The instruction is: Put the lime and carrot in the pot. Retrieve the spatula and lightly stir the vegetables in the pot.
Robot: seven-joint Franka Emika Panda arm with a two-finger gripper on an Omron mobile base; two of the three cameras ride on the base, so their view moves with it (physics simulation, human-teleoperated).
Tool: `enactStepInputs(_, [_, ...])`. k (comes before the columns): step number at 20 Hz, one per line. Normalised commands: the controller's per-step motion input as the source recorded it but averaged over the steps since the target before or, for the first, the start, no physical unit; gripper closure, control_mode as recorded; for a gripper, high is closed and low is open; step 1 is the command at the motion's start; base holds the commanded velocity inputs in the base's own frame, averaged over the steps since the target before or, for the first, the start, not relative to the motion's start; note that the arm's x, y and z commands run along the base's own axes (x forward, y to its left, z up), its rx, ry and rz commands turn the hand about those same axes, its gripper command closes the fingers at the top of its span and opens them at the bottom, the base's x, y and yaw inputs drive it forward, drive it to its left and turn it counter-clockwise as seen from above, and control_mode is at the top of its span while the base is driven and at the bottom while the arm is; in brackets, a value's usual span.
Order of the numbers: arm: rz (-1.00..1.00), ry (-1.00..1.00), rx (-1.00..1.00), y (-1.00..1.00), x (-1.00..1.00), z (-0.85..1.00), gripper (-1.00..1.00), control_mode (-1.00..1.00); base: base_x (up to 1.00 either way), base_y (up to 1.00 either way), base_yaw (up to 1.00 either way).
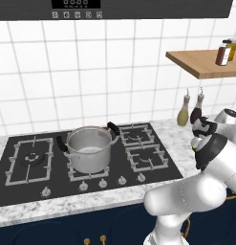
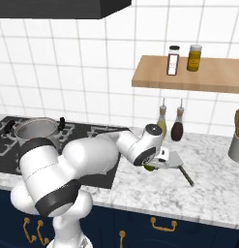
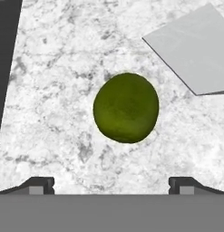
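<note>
While the claw hangs over the marble: the lists below give the rest.
Claw: the claw (image 3: pixel 111 183) points down at the tabletop (image 3: pixel 54 90), to the right of the stove (image 1: pixel 91 158); its two tips stand wide apart with nothing between them.
Lime: the lime (image 3: pixel 126 107) lies on the tabletop straight ahead of the claw, centred between the tips but apart from them; being round, it has no long axis to line up with.
Coming move: judged from this, a straight descent should bring the tips to either side of the lime.
Spatula: the spatula (image 2: pixel 175 160) lies just beside the lime, its blade not touching it, handle running toward the near edge.
Pot: the pot (image 1: pixel 89 148) sits on the stove's near middle burner, well to the left of the lime; it looks empty.
Carrot: I cannot place it.
</note>
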Motion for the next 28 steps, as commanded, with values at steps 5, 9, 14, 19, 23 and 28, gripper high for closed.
enactStepInputs(5, [0.00, -0.01, 0.01, -0.02, 0.23, -0.08, -1.00, -1.00, 0.00, 0.00, 0.00])
enactStepInputs(9, [0.00, -0.01, 0.00, -0.01, 0.14, -0.04, -1.00, -1.00, 0.00, 0.00, 0.00])
enactStepInputs(14, [0.00, 0.00, 0.00, -0.01, 0.13, -0.14, -1.00, -1.00, 0.00, 0.00, 0.00])
enactStepInputs(19, [0.00, 0.00, 0.00, -0.08, 0.30, -0.22, -1.00, -1.00, 0.00, 0.00, 0.00])
enactStepInputs(23, [0.00, 0.00, 0.00, -0.13, 0.27, -0.16, -1.00, -1.00, 0.00, 0.00, 0.00])
enactStepInputs(28, [0.00, 0.00, 0.00, -0.05, 0.18, -0.22, 1.00, -1.00, 0.00, 0.00, 0.00])
